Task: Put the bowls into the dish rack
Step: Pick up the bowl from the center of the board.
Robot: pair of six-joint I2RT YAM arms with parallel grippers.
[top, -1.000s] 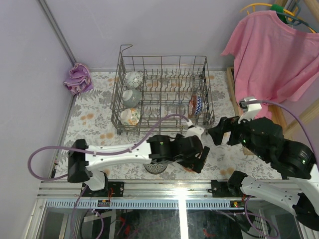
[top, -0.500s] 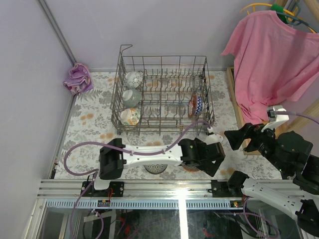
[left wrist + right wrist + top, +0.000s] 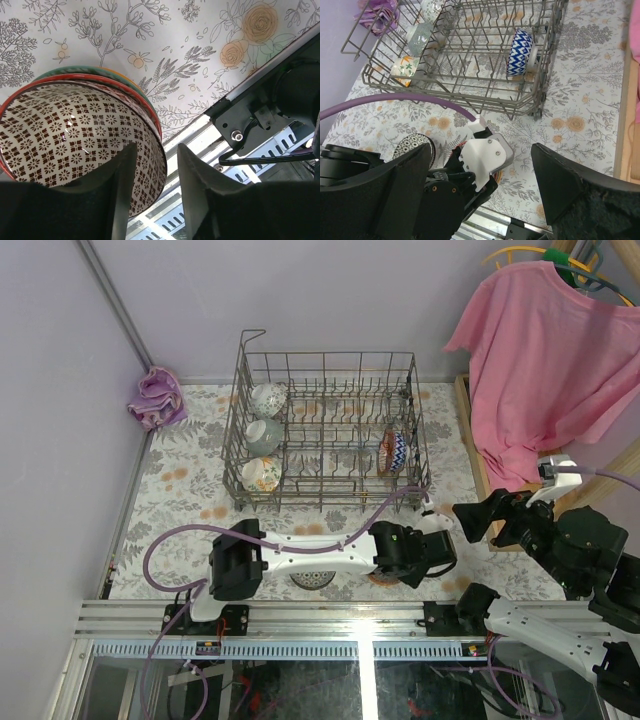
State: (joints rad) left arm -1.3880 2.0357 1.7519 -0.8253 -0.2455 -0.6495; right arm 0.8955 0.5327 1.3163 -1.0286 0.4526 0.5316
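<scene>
The top bowl [image 3: 65, 130] of a stack near the table's front edge is dark-rimmed with a brown-and-white pattern; a green-rimmed bowl [image 3: 59, 72] lies under it. My left gripper [image 3: 156, 150] straddles its rim, one finger inside and one outside. A sliver of gap shows at the outer finger, so the jaws stand narrowly open. A black-and-white bowl [image 3: 312, 580] lies beside the left arm. The dish rack [image 3: 330, 365] holds three bowls along its left side [image 3: 263, 435] and a blue zigzag bowl [image 3: 519, 52] on the right. My right gripper [image 3: 481, 150] hovers wide open above the left wrist.
A pink shirt [image 3: 540, 350] hangs at the right over a wooden frame [image 3: 468, 430]. A purple cloth [image 3: 157, 397] lies in the far left corner. The left arm's purple cable [image 3: 395, 102] arcs in front of the rack. A metal rail [image 3: 300, 615] runs along the near edge.
The left arm has swung right and come down over the stacked bowls, its jaws narrowing around the top bowl's rim. The right arm has pulled back to the right.
</scene>
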